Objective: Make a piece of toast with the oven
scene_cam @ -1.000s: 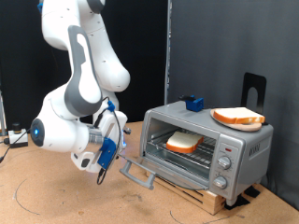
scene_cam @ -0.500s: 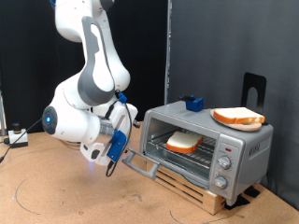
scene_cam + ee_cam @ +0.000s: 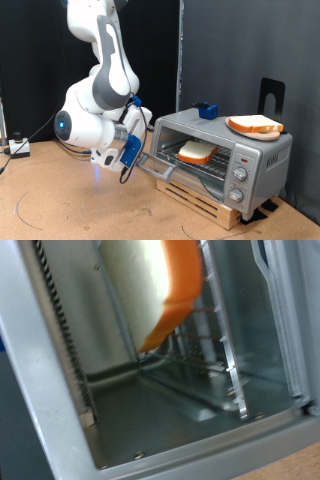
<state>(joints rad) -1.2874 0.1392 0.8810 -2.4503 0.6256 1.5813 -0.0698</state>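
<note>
Inside the oven [image 3: 218, 156], a toast [image 3: 195, 152] lies flat on the wire rack [image 3: 203, 163]. A second slice [image 3: 254, 125] rests on the oven's roof, at the right. The door [image 3: 155, 167] is partly lowered at the oven's left-facing front. The gripper [image 3: 130, 160] hangs just left of that door, beside its handle; it is fully open. From the gripper, the toast lies ahead, past the door. The wrist view looks into the oven cavity at the toast's crust [image 3: 176, 290].
</note>
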